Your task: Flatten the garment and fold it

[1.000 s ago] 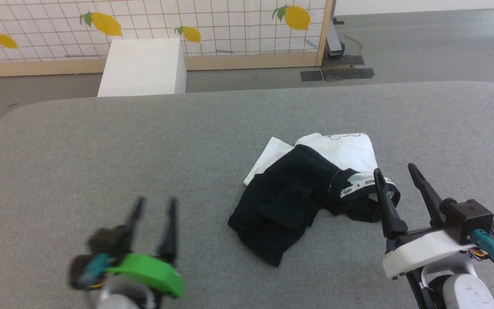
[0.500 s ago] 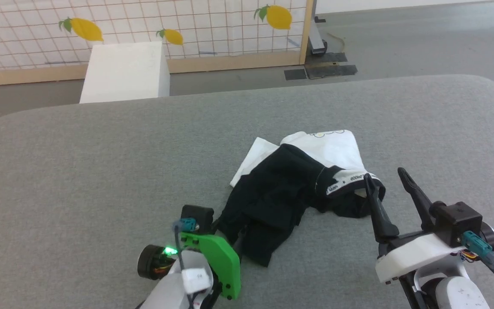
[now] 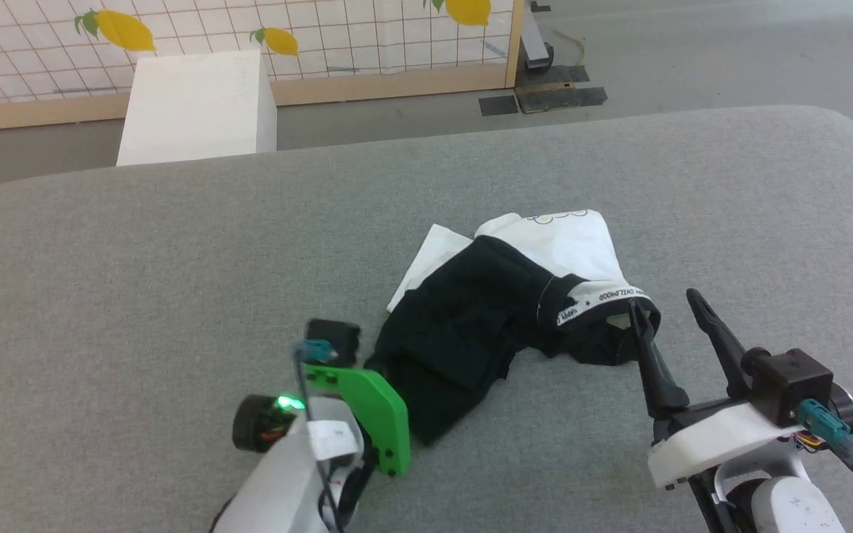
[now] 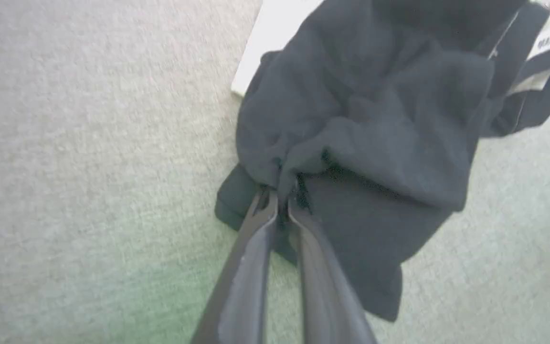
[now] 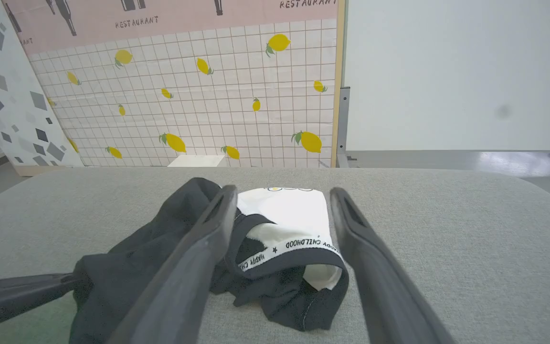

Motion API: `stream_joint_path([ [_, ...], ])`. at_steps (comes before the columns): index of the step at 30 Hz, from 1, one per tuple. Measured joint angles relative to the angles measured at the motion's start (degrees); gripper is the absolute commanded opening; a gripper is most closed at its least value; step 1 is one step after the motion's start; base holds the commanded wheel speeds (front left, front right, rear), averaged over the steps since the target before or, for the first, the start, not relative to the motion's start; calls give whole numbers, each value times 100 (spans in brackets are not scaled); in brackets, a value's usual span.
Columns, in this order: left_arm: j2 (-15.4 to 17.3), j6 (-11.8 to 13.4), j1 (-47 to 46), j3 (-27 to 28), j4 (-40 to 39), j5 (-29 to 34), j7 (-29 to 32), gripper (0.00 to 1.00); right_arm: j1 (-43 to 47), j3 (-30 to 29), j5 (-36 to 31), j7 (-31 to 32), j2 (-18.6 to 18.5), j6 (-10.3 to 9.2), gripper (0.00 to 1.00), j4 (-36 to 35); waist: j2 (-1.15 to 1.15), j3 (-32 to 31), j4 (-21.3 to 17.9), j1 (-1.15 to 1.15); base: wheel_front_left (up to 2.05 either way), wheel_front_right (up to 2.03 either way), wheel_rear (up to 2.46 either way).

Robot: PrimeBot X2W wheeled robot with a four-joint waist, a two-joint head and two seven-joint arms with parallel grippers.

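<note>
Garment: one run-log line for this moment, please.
left tool: shut on garment, black fabric | right tool: open beside collar | garment: crumpled on grey table

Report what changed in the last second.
The left claw swung in across the grey padded table to the crumpled white shirt with black sleeves and shut on a black sleeve fold. The right claw stayed open beside the collar; the shirt barely shifted.

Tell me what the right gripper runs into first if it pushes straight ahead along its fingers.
Either the garment or the lemon-patterned wall beyond the table, ahead of the open right gripper. Its height above the table is unclear, so it might skim over the garment; which it would meet first can't be told.
</note>
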Motion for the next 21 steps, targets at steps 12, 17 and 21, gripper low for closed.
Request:
stream_joint_path([
  [12,942,1137,900,1756,-1389,-311,-1255,0,-12,-269,35,-51,1,0,100,27,0,59,200,0,0,0,0],
  [17,1270,1473,1551,2216,-1766,-434,-1034,0,-10,-327,34,45,0,0,100,44,0,70,362,0,0,0,0],
  [21,1221,1428,1873,2304,-1909,-754,-850,100,-11,-276,32,302,0,0,100,96,0,85,494,0,0,0,0],
])
